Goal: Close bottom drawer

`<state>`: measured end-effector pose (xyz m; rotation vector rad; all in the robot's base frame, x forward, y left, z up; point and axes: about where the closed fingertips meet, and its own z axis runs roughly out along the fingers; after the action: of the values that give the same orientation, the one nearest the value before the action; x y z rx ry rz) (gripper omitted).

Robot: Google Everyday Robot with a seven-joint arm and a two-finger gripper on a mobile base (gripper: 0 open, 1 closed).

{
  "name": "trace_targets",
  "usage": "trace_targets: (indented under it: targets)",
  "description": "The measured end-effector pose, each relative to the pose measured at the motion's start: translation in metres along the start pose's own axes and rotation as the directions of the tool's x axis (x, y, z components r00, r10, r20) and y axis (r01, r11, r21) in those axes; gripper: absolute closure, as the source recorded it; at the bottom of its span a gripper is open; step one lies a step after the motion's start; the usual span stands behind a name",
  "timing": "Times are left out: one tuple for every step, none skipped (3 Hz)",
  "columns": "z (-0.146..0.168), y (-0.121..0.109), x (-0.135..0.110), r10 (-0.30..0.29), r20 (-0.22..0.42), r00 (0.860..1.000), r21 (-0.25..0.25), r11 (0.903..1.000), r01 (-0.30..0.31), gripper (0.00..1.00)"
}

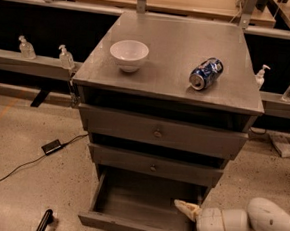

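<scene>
The bottom drawer [138,202] of the grey cabinet stands pulled out, its bare grey box open to view and its flat front at the lower edge of the camera view. My gripper [192,224], cream-fingered on a white arm coming in from the right, sits at the drawer's front right corner. Its upper finger [187,208] reaches over the drawer's inside; the lower finger is cut off by the frame edge. The fingers are spread apart and hold nothing.
The middle drawer [153,166] and top drawer [158,133] are slightly ajar. A white bowl [129,54] and a blue can [206,73] on its side lie on the cabinet top. A black cable and plug [51,147] lie on the floor left. Bottles [66,57] stand on a ledge behind.
</scene>
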<state>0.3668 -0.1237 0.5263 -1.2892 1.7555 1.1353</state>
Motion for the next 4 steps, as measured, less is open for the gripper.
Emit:
trace_targets:
  targets:
    - [0.028,-0.013,0.063,0.068,0.05,0.996,0.027,0.9972,-0.07,0.0]
    - [0.039,-0.01,0.076,0.097,0.067,0.993,0.015,0.9951,-0.098,0.0]
    - [0.034,-0.027,0.089,0.033,0.073,0.997,0.042,0.9985,-0.036,0.0]
    - [0.044,-0.045,0.148,-0.142,-0.118,0.983,0.068,0.9862,0.151,0.0]
